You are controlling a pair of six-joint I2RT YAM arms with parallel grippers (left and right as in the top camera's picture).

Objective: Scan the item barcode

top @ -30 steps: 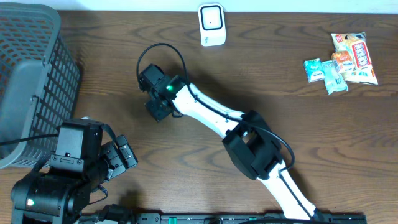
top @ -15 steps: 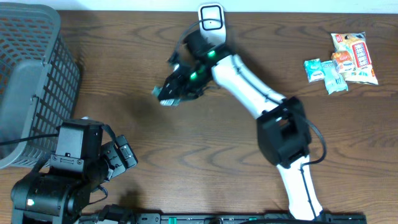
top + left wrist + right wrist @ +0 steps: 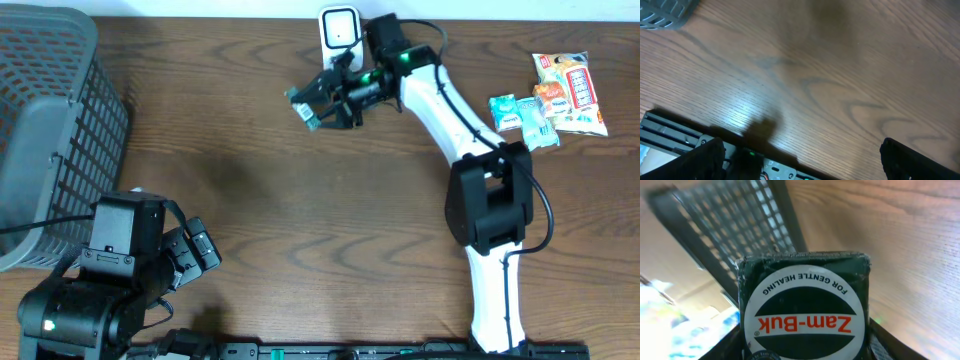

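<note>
The item is a dark green Zam-Buk box (image 3: 303, 106) (image 3: 805, 305) with a white oval label. My right gripper (image 3: 322, 100) (image 3: 805, 342) is shut on it, one dark finger at each side of the box. It hangs in the air just left of and below the white scanner (image 3: 340, 38) at the table's far edge. A barcode shows on one of the faces I can see. At the near left, my left gripper (image 3: 196, 250) (image 3: 805, 162) stands open over bare wood with nothing between its fingers.
A grey mesh basket (image 3: 50, 120) (image 3: 740, 220) fills the far left corner. Several snack packets (image 3: 550, 100) lie at the far right. A black rail (image 3: 670, 135) runs along the table's near edge.
My right arm has swung from left of centre up and to the right, carrying the box to just beside the scanner. The left arm has not moved.
</note>
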